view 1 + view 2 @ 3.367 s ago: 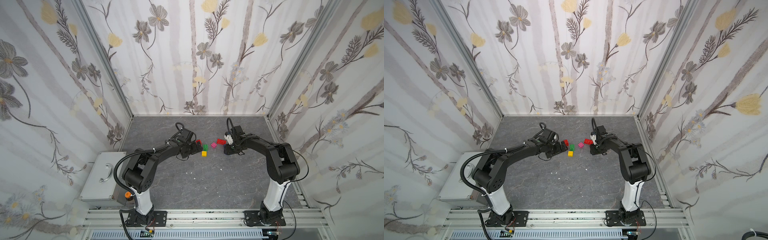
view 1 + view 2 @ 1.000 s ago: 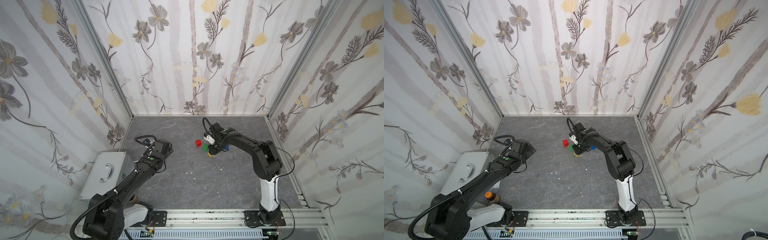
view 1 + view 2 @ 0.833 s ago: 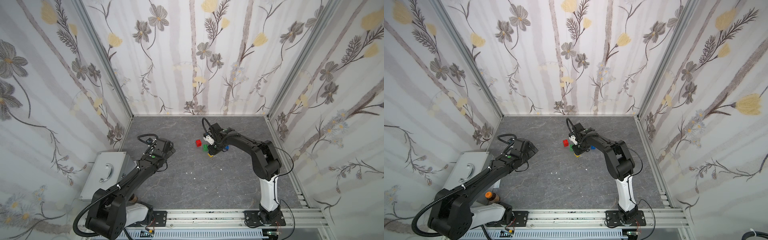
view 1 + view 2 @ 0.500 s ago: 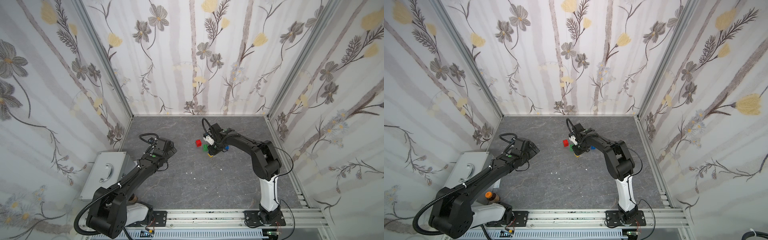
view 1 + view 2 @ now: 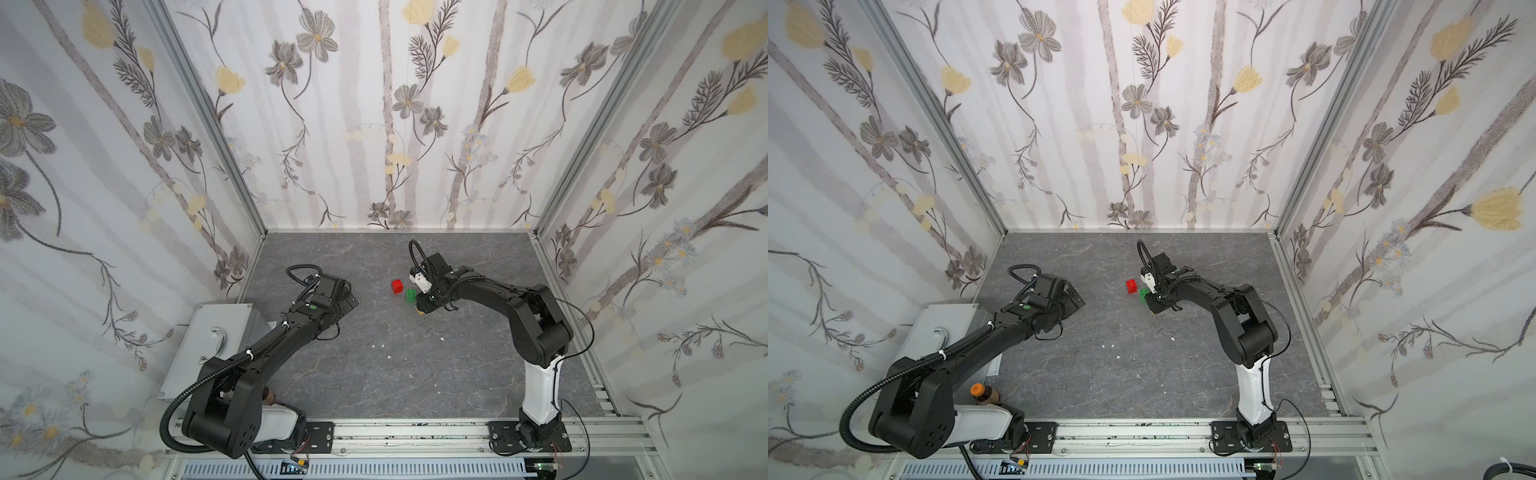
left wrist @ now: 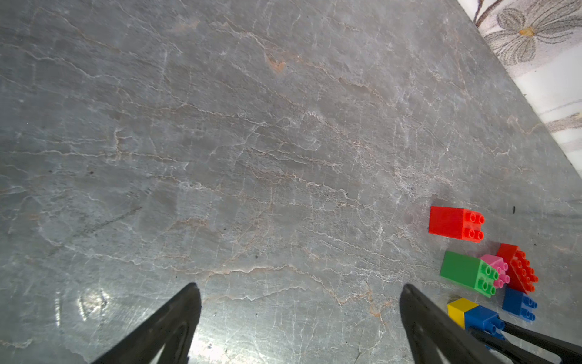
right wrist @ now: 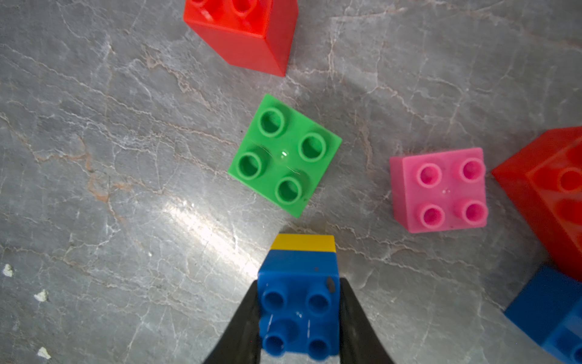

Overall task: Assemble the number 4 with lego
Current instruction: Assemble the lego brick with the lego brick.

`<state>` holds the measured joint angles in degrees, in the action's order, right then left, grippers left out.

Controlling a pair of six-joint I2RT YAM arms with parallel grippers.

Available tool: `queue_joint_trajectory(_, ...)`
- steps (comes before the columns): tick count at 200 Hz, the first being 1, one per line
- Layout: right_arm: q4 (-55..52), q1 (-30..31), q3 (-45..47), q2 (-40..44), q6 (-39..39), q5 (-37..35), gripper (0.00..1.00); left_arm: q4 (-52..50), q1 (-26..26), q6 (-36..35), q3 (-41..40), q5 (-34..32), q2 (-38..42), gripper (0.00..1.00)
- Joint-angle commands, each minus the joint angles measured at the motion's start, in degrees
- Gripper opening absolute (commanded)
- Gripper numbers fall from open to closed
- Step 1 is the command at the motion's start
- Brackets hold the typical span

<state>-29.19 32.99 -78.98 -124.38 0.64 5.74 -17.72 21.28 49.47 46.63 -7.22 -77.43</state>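
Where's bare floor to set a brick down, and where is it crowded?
Widest bare stretch: grey floor between the open left gripper and the small red brick, forward to the front rail. The strip along the back wall is bare too. Crowded: around the right gripper, gripping the blue-on-yellow stack, hemmed by green brick, pink brick, long red brick, loose blue brick.

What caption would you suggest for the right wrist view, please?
Right gripper clamping blue brick joined to yellow brick, beside green brick and pink brick.
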Motion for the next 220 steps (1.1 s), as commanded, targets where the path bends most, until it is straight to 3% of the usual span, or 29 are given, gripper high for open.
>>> queue_joint_trajectory(1, -8.93, 0.11, 2.62, 1.10, -5.95, -4.46, 0.10, 2.32, 0.41, -1.25, 0.74, 2.31, -0.71, 1.00)
queue_joint_trajectory(41, 3.08, 0.47, 16.27, 12.54, -25.03, -2.50, 0.12, 2.29, 4.39, -3.31, 4.55, 5.25, -6.09, 1.00)
queue_joint_trajectory(101, 3.68, 5.92, 22.54, 13.28, -40.66, -5.39, 0.20, 1.75, 8.33, -5.35, 12.59, 10.09, -15.80, 1.00)
queue_joint_trajectory(131, 3.44, 6.12, 20.29, 13.28, -41.72, -6.90, 0.37, 1.60, 8.65, -5.56, 14.26, 11.25, -17.72, 1.00)
queue_joint_trajectory(173, -0.66, 5.85, 11.99, 13.63, -38.46, -10.62, 0.52, 0.20, 8.64, -6.40, 14.84, 9.82, -17.28, 1.00)
queue_joint_trajectory(203, -1.91, 5.29, 8.89, 14.94, -37.66, -10.41, 0.70, -0.42, 8.65, -6.92, 14.63, 8.90, -16.58, 1.00)
queue_joint_trajectory(220, -1.90, 3.95, 7.44, 17.05, -36.18, -9.80, 0.75, -0.71, 8.61, -7.26, 14.63, 8.64, -16.29, 1.00)
